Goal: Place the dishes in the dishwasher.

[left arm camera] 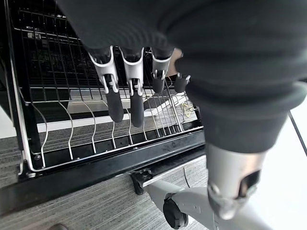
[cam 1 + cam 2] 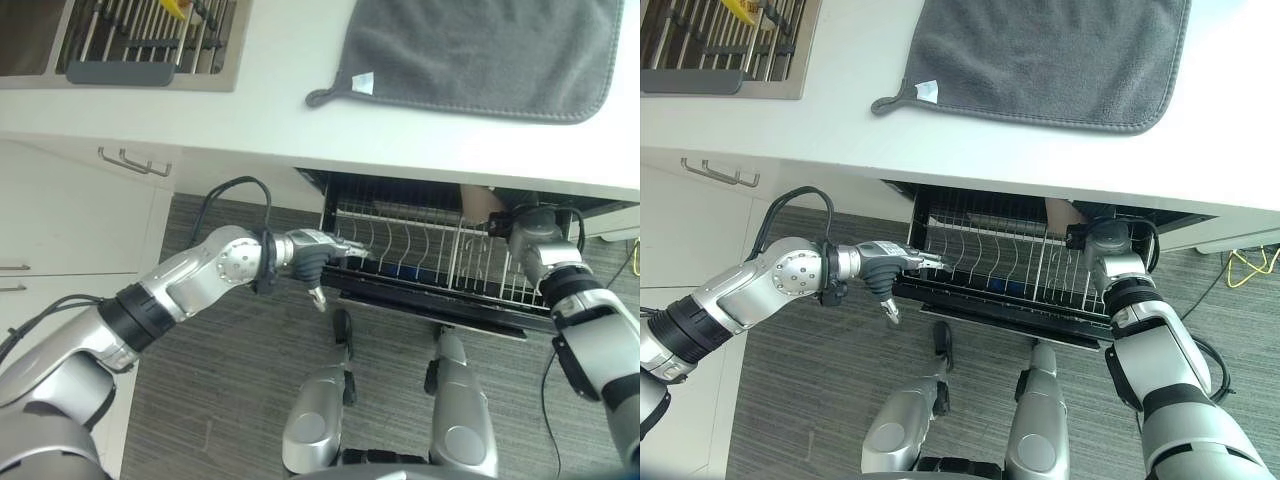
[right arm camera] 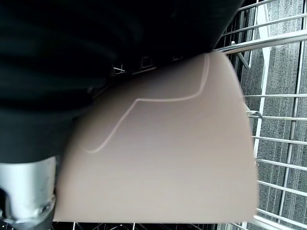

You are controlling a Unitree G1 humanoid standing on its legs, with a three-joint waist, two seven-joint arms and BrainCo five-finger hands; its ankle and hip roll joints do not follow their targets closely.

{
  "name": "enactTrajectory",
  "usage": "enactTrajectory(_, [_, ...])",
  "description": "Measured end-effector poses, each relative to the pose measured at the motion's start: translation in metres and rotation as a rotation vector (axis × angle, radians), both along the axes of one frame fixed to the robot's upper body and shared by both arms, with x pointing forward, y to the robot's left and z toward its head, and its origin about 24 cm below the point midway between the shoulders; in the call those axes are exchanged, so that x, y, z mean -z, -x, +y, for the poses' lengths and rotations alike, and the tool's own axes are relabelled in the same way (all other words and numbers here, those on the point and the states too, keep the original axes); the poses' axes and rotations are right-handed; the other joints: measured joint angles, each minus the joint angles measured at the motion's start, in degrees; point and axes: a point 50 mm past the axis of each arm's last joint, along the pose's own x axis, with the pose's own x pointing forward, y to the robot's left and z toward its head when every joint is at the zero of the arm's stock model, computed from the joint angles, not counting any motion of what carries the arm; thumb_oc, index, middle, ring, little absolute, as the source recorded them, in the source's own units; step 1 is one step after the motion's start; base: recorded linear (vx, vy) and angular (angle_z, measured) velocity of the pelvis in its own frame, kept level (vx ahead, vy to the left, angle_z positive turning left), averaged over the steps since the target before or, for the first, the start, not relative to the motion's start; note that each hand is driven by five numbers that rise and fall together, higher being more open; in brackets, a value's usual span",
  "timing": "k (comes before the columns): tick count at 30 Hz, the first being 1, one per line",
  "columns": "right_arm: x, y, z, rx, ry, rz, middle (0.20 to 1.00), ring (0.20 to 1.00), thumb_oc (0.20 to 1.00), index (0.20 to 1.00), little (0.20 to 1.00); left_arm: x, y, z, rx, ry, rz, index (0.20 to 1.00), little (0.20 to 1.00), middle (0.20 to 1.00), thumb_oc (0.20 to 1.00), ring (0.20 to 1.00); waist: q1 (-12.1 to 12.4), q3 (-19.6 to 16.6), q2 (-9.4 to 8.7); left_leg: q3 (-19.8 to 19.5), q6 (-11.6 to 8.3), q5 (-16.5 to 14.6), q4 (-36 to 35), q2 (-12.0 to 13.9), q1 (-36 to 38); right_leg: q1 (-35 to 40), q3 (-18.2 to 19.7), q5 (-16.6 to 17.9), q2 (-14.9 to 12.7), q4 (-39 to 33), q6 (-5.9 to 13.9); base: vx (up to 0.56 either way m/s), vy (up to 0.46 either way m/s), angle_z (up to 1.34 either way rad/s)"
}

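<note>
One grey towel (image 2: 485, 55) above rack (image 2: 400, 245)

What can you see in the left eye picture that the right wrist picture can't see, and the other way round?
The left eye view alone shows the grey towel on the white counter, the sink rack, the cabinet handles, and the left hand at the front edge of the dishwasher rack. The right wrist view alone shows the beige dish up close, with a raised line across its surface. Both show the wire rack and that dish, which in the left eye view peeks out beside the right hand.
</note>
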Motion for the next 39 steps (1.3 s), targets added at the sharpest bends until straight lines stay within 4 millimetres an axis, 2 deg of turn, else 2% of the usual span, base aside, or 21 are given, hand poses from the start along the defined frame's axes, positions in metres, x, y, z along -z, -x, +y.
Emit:
enactTrajectory(9, [-0.004, -0.001, -0.001, 0.024, -0.015, -0.023, 0.2, 0.2, 0.2, 0.2, 0.2, 0.027, 0.007, 0.005, -0.039, -0.008, 0.09, 1.0, 1.0, 1.0, 1.0, 1.0, 0.05, 0.06, 0.13, 0.0, 0.14, 0.1, 0.0, -0.46, -0.43, -0.41, 0.09, 0.2, -0.2, 0.0, 0.16, 0.0, 0.0, 0.0])
enactTrajectory(16, [-0.007, -0.002, 0.0, 0.019, -0.014, -0.041, 0.2, 0.2, 0.2, 0.2, 0.2, 0.047, -0.003, 0.015, -0.163, 0.009, -0.009, 1.0, 1.0, 1.0, 1.0, 1.0, 0.03, 0.06, 0.12, 0.05, 0.24, 0.17, 0.0, -0.45, -0.82, -0.89, 0.49, 0.29, -0.1, 0.0, 0.13, -0.01, -0.006, 0.0])
enactTrajectory(22, [-0.007, -0.002, 0.001, 0.015, -0.018, -0.053, 0.2, 0.2, 0.2, 0.2, 0.2, 0.046, -0.013, 0.016, -0.24, 0.1, -0.211, 1.0, 1.0, 1.0, 1.0, 1.0, 0.02, 0.11, -0.13, 0.1, 0.24, 0.17, -0.01, -0.4, -1.04, -1.16, 0.66, 0.3, -0.01, 0.0, 0.14, 0.0, -0.041, -0.01])
enactTrajectory(27, [-0.008, -0.002, 0.002, 0.019, -0.037, -0.07, 0.2, 0.2, 0.2, 0.2, 0.2, 0.043, -0.014, 0.014, -0.247, 0.125, -0.29, 1.0, 1.0, 1.0, 1.0, 1.0, -0.13, 0.13, -0.53, 0.07, 0.26, 0.19, 0.0, -0.38, -1.56, -1.55, 0.56, 0.35, 0.0, 0.01, 0.12, 0.0, -0.024, 0.0])
enactTrajectory(32, [-0.007, -0.003, 0.006, 0.022, -0.059, -0.075, 0.2, 0.2, 0.2, 0.2, 0.2, 0.043, -0.015, 0.013, -0.252, 0.12, -0.293, 1.0, 1.0, 1.0, 1.0, 1.0, -0.15, 0.17, -1.52, 0.21, 0.27, 0.18, 0.0, -0.45, -1.92, -2.06, 0.87, 0.43, -0.02, 0.01, 0.16, 0.0, 0.004, -0.01])
enactTrajectory(39, [-0.009, -0.004, 0.006, 0.024, -0.061, -0.079, 0.2, 0.2, 0.2, 0.2, 0.2, 0.046, -0.015, 0.01, -0.237, 0.101, -0.287, 1.0, 1.0, 1.0, 1.0, 1.0, -0.19, 0.2, -1.61, 0.46, 0.33, 0.16, 0.0, -0.57, -2.26, -2.57, 1.21, 0.56, -0.09, 0.01, 0.14, 0.0, 0.002, 0.0])
